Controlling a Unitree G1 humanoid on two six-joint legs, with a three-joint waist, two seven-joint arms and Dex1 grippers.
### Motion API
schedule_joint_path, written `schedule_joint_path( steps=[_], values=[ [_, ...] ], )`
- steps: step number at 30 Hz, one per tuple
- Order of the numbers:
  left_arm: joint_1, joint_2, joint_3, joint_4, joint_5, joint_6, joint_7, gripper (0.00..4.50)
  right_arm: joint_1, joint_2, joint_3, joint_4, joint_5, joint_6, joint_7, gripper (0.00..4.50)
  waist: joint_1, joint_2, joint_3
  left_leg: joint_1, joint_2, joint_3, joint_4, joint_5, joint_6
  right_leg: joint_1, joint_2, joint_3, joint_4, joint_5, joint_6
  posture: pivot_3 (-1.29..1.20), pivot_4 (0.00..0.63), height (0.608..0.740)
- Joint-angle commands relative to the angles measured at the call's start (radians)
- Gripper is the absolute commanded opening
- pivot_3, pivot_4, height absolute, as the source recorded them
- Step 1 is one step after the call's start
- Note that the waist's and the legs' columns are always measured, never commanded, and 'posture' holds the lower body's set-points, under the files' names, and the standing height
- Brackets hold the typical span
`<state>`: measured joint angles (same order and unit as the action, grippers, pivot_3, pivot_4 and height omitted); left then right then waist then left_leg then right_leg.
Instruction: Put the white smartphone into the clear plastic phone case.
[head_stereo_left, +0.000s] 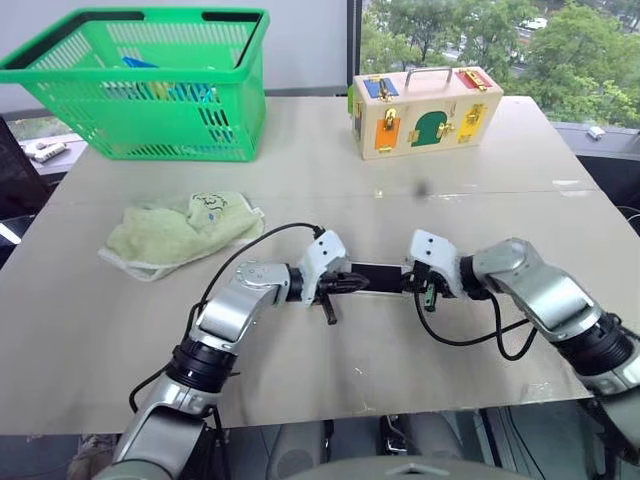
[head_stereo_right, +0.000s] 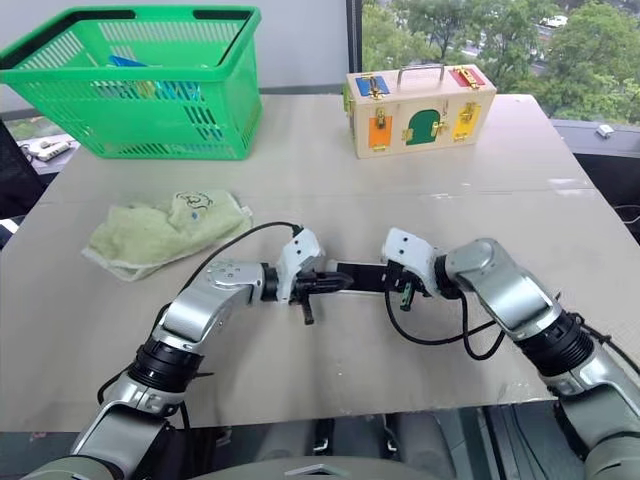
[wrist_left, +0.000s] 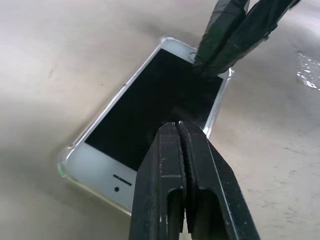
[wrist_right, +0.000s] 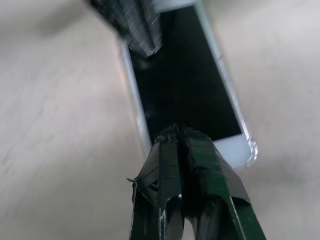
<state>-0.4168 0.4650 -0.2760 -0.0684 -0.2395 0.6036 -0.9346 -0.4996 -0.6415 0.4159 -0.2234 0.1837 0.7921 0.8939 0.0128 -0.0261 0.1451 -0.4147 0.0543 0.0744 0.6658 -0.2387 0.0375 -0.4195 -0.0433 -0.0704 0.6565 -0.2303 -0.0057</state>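
Bare table all round phone; towel, basket, box well apart.

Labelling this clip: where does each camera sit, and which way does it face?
Head, both eyes: looks forward and down over both arms at the table, basket, towel, wooden box.
Left wrist: along the shut left gripper onto the phone in its clear case.
Right wrist: along the shut right gripper onto it.
Shared: the phone; each wrist view also catches the other gripper.
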Motion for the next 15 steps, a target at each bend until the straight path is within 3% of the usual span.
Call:
schedule_joint_path(
  steps=[1,8,9,10,15],
  values=[
    [0.012,-0.008,0.029,-0.050,-0.024,-0.003,0.016,0.07,0.111,0.034,-0.100,-0.005,0.027,-0.095,-0.052,0.00,0.001,0.001,0.001,-0.001,0.000,0.000,0.000,0.001,0.003,0.000,0.000,0.000,0.000,0.000,0.000,0.00,0.150,0.740],
    [0.054,-0.062,0.152,-0.117,-0.138,-0.036,0.040,0.07,0.165,0.187,-0.384,-0.092,0.167,-0.108,-0.202,0.00,0.000,0.005,0.016,-0.006,0.000,0.003,-0.001,0.002,0.003,-0.006,0.001,0.002,0.001,0.002,0.004,0.00,0.150,0.740],
    [0.066,-0.066,0.177,-0.131,-0.160,-0.043,0.042,0.00,0.170,0.204,-0.416,-0.113,0.186,-0.118,-0.219,0.63,-0.001,0.005,0.016,-0.009,0.000,0.003,-0.001,0.002,0.003,-0.009,0.001,0.003,0.002,0.002,0.004,0.00,0.150,0.740],
    [0.074,-0.075,0.204,-0.138,-0.181,-0.049,0.054,0.00,0.178,0.219,-0.446,-0.141,0.207,-0.122,-0.234,0.85,-0.001,0.005,0.016,-0.011,0.000,0.003,-0.001,0.002,0.002,-0.012,0.003,0.003,0.002,0.003,0.004,0.00,0.150,0.740],
    [0.066,-0.099,0.273,-0.103,-0.226,-0.074,0.079,0.00,0.212,0.210,-0.487,-0.221,0.236,-0.118,-0.254,3.20,0.003,0.006,0.016,-0.016,0.000,0.001,-0.001,0.002,0.002,-0.015,0.008,0.002,0.002,0.002,0.004,0.00,0.150,0.740]
  ],
)
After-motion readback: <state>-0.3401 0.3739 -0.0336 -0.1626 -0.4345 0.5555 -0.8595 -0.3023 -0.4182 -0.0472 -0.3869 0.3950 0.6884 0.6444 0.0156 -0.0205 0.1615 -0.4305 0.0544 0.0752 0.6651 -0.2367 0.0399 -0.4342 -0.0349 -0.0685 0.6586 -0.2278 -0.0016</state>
